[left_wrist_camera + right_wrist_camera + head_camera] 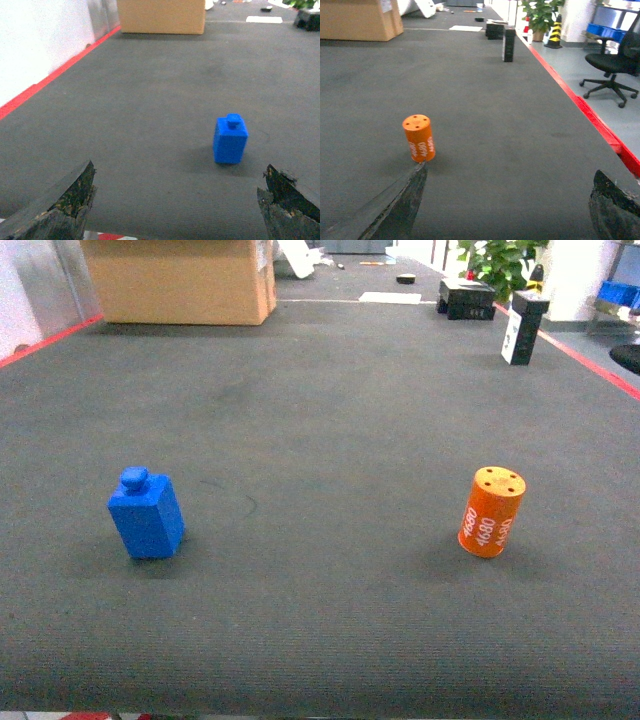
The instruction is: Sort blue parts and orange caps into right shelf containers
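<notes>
Two worn dark fingers (60,205) of the left gripper (175,205) fill the bottom corners of the left wrist view, spread wide with nothing between them. Beyond them, on the dark grey mat (330,390), stands a blue block (230,139) with a small round knob on top, upright, nearer the right finger's side than the left. From the head camera the same blue block (146,513) sits towards the near left part of the mat, slightly tilted in appearance.

Likewise, the right gripper (510,205) shows only its two dark fingers (400,205) at the bottom corners of its wrist view, also wide apart and holding nothing. An orange cap (419,137) stands upright just past the tip of the left-hand finger in that view; whether it touches the finger cannot be told. Its top has several small holes and its side carries white "4680" lettering. In the head view the orange cap (491,511) stands towards the near right part of the mat, well apart from the blue block.

A red line (600,125) runs along the mat's right edge, and another along its left edge. At the far left corner sits a big cardboard box (180,280). Near the far right edge stands a black box (523,328), with a potted plant (497,262) behind it. An office chair (612,67) is on the floor beyond the right edge.
</notes>
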`<state>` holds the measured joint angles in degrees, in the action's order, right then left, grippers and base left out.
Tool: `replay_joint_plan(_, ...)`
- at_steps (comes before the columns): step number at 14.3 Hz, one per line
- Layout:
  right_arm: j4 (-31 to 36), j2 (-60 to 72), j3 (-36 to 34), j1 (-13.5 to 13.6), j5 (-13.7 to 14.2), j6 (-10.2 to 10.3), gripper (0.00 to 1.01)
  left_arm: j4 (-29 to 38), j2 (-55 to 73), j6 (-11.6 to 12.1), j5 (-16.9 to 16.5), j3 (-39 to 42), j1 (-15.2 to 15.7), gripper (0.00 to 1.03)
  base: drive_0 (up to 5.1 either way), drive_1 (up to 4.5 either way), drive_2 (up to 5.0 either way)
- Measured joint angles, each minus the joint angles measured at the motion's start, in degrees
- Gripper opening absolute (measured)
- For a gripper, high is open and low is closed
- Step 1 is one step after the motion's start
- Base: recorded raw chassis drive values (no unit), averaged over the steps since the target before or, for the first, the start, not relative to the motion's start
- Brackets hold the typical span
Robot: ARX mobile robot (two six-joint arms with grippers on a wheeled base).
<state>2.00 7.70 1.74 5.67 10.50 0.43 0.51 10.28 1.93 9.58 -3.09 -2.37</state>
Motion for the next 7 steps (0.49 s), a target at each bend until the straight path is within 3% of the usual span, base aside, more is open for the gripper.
replay_joint_plan(1, 10.5, 12.4, 2.4, 3.7, 3.1, -0.3, 0.98, 10.1, 13.8, 1.6, -1.7, -4.7, 3.8, 0.98, 0.0, 0.00, 0.0)
replay_joint_plan(2, 19.9, 23.1, 5.9, 4.3, 3.1, -0.7, 0.98, 18.9, 25.2, 2.2, -3.6, -10.1, 5.1, 0.98, 0.0, 0.00, 0.0)
replay_joint_plan(4, 36.0, 45.9, 14.5, 6.3, 0.9, -1.2, 0.98, 29.0, 47.9, 3.0, -7.3, -21.9, 1.6, 0.98, 0.0, 0.00, 0.0)
replay_joint_plan(5, 41.7, 58.5, 18.7, 7.3, 0.0, -1.1, 0.98, 30.2, 60.2, 3.0, -7.6, -26.5, -0.1, 0.98, 0.0, 0.00, 0.0)
replay_joint_plan(7, 47.2, 77.1, 23.6, 9.5, -0.2, 0.3, 0.98, 32.3, 75.3, 2.5, -7.6, -30.3, -3.7, 0.98, 0.0, 0.00, 0.0)
